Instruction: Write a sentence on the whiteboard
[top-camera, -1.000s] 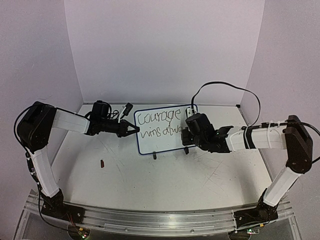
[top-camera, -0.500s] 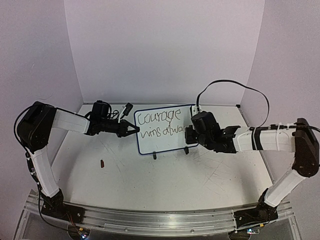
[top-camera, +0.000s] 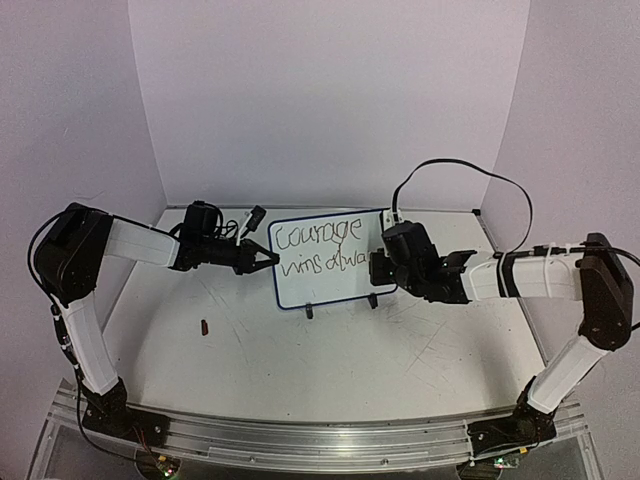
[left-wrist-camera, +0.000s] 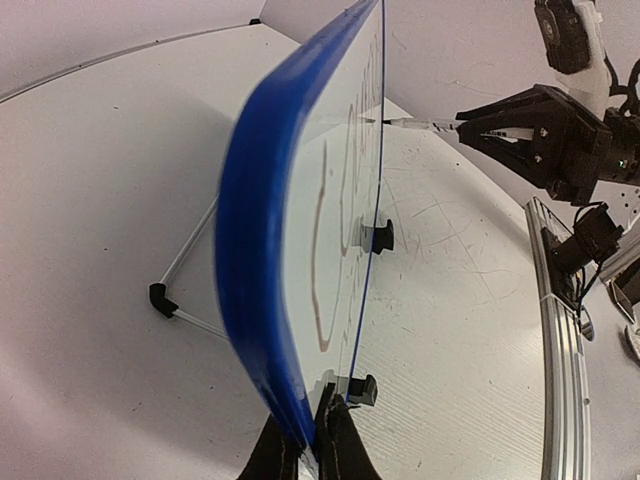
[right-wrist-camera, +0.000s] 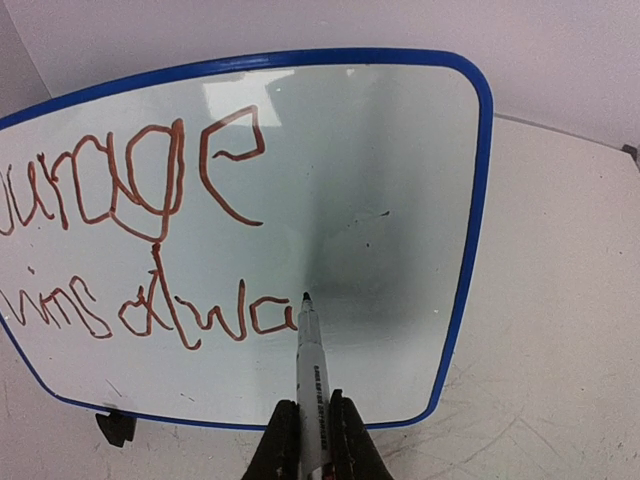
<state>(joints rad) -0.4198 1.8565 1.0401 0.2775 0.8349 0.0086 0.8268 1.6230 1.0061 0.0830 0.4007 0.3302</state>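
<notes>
A robotics lab test cell: a left arm (top-camera: 135, 240) and a right arm (top-camera: 530, 275) are bolted to an aluminium rail (top-camera: 300, 440) along the near edge of a scuffed white tabletop (top-camera: 330, 350). Plain pale panels (top-camera: 330, 100) enclose it left, right and far.

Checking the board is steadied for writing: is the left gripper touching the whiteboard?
Touching. The left wrist view shows the left gripper pinching the blue frame of the whiteboard between its fingers, with no gap.
</notes>
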